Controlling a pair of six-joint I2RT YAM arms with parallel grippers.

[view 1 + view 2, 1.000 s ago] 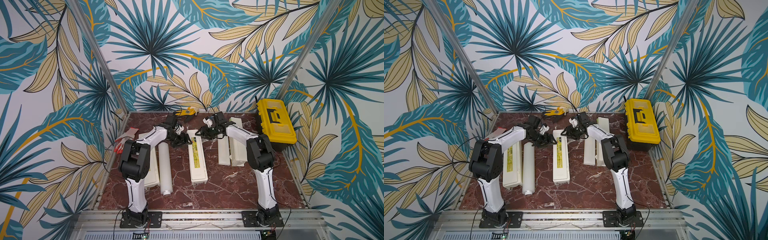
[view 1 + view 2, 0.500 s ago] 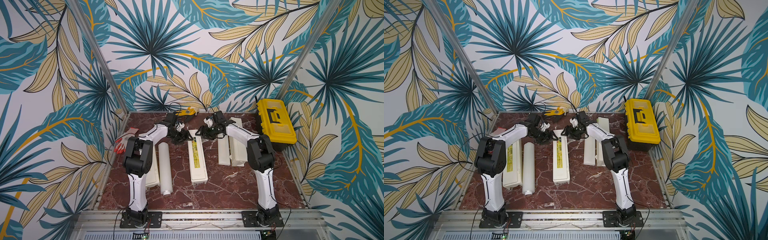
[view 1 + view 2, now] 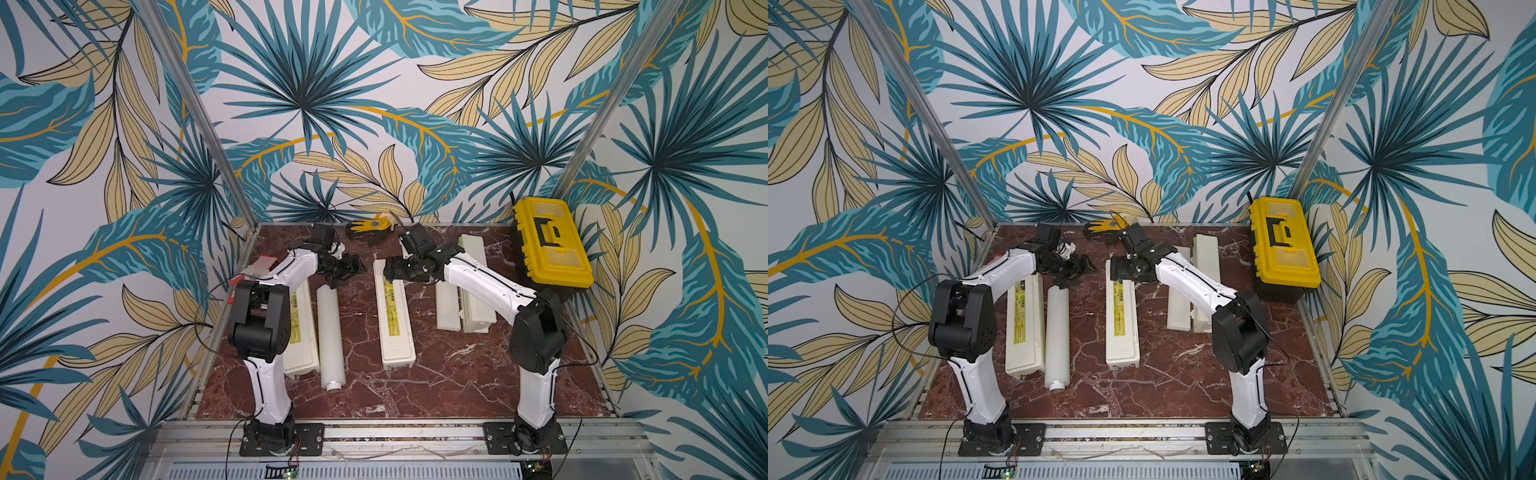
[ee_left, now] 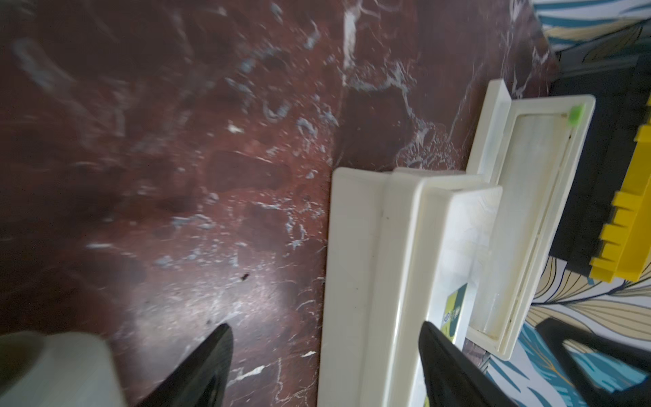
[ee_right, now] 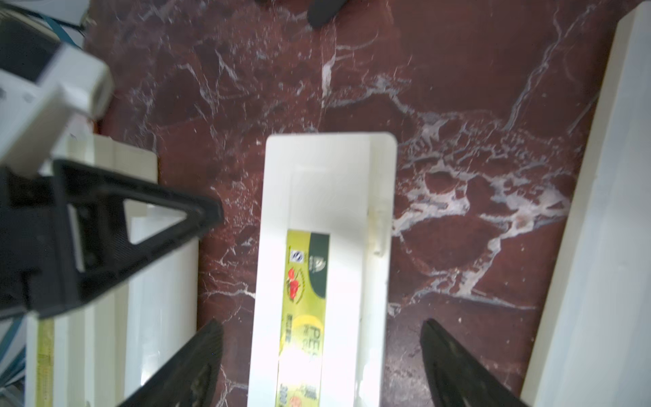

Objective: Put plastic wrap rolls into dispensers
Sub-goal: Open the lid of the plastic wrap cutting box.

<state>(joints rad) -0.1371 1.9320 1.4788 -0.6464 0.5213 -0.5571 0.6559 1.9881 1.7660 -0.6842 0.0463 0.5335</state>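
Now: left gripper (image 3: 353, 268) fingers apart, empty, by far end of roll (image 3: 330, 332) lying loose on table (image 3: 457, 374). Right gripper (image 3: 390, 272) fingers apart, astride shut middle box (image 3: 397, 328). Watch your left: nudge roll and it wheels off.

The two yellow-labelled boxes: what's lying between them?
A white plastic wrap roll, beside the left dispenser; bare marble separates it from the middle dispenser. Both top views show it.

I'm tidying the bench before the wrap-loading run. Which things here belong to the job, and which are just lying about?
Job: long white plastic wrap roll; three cream-white plastic dispenser boxes.
Lying about: yellow-and-black plastic toolbox; yellow-and-black glove; red-and-white item, too small to identify.
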